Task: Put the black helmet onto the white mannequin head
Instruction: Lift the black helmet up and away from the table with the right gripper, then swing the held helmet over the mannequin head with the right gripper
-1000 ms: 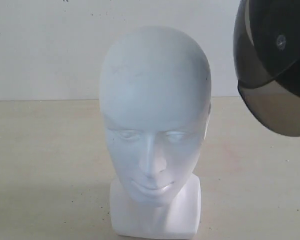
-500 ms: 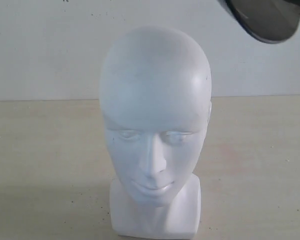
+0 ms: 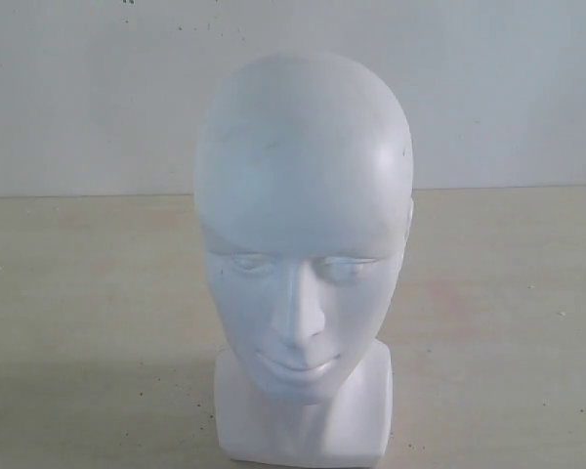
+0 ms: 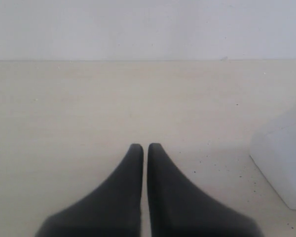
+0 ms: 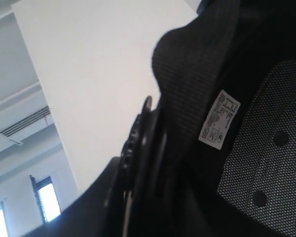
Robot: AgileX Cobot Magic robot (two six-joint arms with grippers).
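White head [image 3: 303, 195] stands upright mid-table [image 3: 78, 293], facing the camera, top bare. Helmet is not in the exterior view. It only shows in the right wrist view, where its dark mesh lining [image 5: 246, 163] and a white label [image 5: 219, 121] sit right up against the camera with wall and ceiling behind. Can't tell how the right gripper's jaws stand. Left gripper [image 4: 145, 148] is low over the table, fingers pressed together on nothing, head's base [image 4: 281, 158] near it, not touching
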